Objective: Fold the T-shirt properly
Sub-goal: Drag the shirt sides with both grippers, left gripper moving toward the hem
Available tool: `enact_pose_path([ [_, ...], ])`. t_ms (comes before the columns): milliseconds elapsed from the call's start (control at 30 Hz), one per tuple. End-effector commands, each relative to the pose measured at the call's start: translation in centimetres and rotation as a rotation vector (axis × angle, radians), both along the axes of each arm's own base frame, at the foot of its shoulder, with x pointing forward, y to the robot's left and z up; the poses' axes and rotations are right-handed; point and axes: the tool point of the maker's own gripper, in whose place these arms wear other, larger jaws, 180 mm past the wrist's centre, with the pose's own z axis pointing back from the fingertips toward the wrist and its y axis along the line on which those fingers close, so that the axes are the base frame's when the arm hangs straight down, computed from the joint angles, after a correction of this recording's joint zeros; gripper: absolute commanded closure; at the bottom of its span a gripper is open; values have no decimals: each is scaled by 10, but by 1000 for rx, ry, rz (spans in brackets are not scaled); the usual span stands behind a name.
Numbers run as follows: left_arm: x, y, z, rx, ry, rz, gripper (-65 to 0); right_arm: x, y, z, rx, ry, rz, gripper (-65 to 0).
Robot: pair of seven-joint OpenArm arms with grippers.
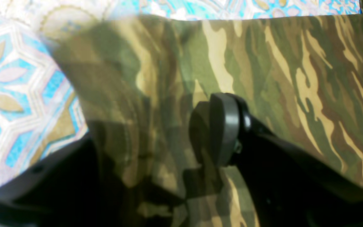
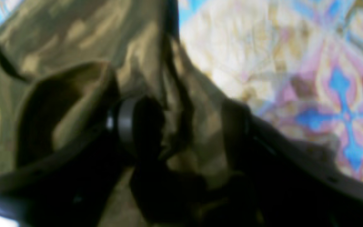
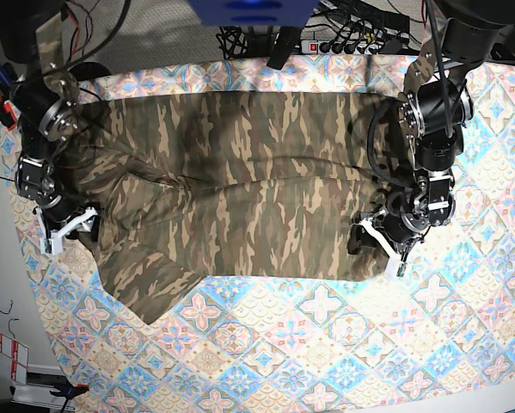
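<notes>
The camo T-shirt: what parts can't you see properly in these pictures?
- Right wrist view: everything is blurred; the right gripper is buried in T-shirt folds.
- Left wrist view: the left gripper has one finger hidden under fabric.
- Base view: the neck cannot be found, and the tablecloth is covered beneath the shirt.

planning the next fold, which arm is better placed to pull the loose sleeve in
Right. The right gripper sits at the T-shirt edge just above the splayed sleeve. The left gripper is at the opposite edge, already pinching fabric.
</notes>
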Motion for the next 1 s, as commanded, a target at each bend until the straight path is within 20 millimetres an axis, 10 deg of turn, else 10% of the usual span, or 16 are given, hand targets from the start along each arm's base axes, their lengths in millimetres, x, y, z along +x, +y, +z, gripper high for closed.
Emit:
enact_pose_path([
  [0,-5,4,-5,39,45,-28,-291,18,-14,22,-25,-53,-13,-361],
  [333,5,-13,1,17,26,-44,-285,13,3,10,-93,10,113,-347],
  [600,19,-31,13,-6,-5,-59,-53,-1,12,-7,-148,133,208,-13],
  [967,23,-28,16,-8,-15,-51,-45,17,3,13,-199,81,206,-7],
])
